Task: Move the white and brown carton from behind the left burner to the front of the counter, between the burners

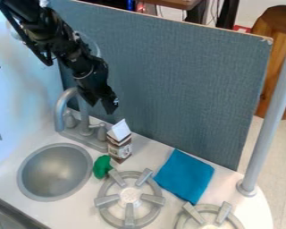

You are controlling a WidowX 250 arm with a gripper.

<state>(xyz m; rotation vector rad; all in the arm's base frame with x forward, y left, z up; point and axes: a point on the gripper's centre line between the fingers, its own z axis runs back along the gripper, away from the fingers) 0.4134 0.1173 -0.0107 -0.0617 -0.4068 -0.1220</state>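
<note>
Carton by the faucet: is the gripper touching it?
Apart. The camera view shows the gripper above the carton's peaked top, with a bit of the blue-grey panel visible between them.

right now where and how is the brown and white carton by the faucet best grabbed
Grip the carton by its upper body, just below the white gable top, bringing the hand down from above. It stands upright with flat, narrow sides to close on. A low sideways approach looks worse: the faucet and green object crowd it.
</note>
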